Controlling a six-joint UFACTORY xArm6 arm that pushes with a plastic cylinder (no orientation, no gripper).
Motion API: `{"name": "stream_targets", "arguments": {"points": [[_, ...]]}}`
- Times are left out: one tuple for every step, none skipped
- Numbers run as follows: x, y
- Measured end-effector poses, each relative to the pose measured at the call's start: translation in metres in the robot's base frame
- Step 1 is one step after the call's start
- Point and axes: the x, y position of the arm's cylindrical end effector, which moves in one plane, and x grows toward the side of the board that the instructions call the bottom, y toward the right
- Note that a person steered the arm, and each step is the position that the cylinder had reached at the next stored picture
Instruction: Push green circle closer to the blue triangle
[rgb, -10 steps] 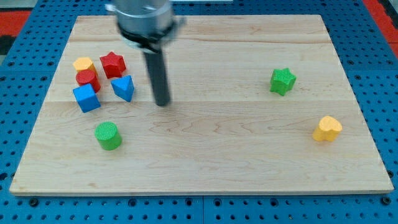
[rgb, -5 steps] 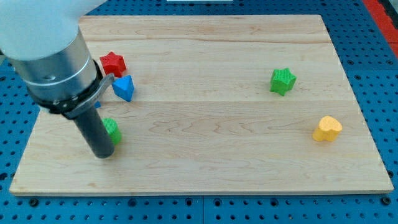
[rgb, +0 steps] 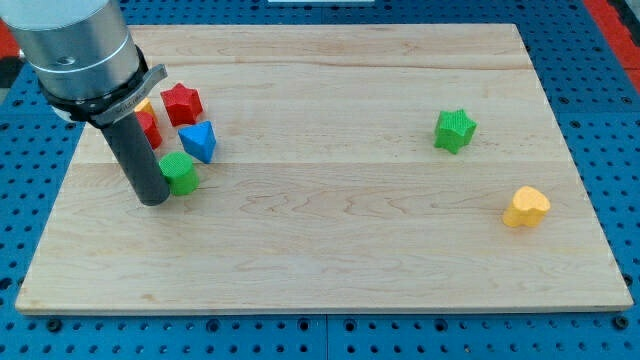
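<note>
The green circle (rgb: 182, 173) lies at the view's left, just below and left of the blue triangle (rgb: 200, 141), nearly touching it. My tip (rgb: 153, 199) rests on the board right against the green circle's lower left side. The rod and the arm body above it hide part of the block cluster behind.
A red star (rgb: 182, 102) sits above the blue triangle. A red block (rgb: 148, 126) and a bit of a yellow block (rgb: 143, 104) peek out beside the rod. A green star (rgb: 455, 129) and a yellow heart (rgb: 526, 207) lie at the view's right.
My tip swung from right of the blue triangle down to the green circle's left, then moved up. The green circle slid up toward the blue triangle.
</note>
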Motion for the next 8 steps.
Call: {"name": "stream_targets", "arguments": {"points": [[0.0,0.001],[0.013,0.005],[0.025,0.021],[0.002,0.03],[-0.017,0.02],[-0.029,0.004],[-0.024,0.011],[-0.009,0.036]]}}
